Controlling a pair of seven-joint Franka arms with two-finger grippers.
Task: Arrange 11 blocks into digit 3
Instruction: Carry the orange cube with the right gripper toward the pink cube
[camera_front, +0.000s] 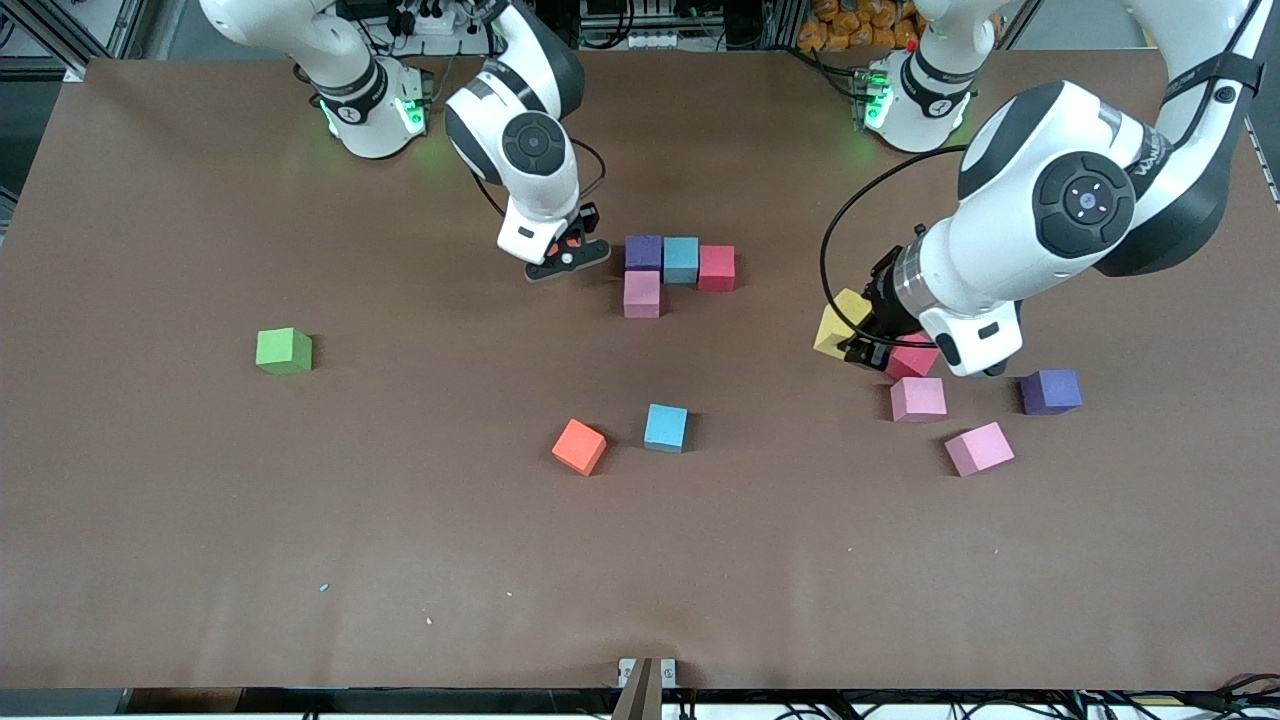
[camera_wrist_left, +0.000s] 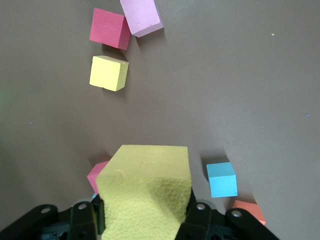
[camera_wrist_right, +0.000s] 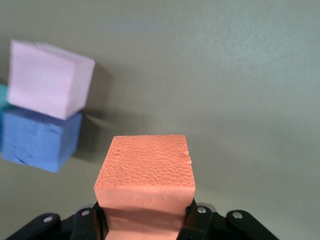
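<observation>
While the left end effector (camera_front: 866, 343) clamps a yellow block (camera_front: 838, 322) above the table (camera_front: 200, 560), the right end effector (camera_front: 567, 252) grips an orange block (camera_wrist_right: 145, 175) — beside four placed blocks (camera_front: 679, 264) at mid-table.

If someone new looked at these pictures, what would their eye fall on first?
Both arms carry cubes: the left gripper holds a yellow block over the loose blocks at its end of the table, and the right gripper holds an orange block beside the started cluster. A green cube sits alone.
</observation>
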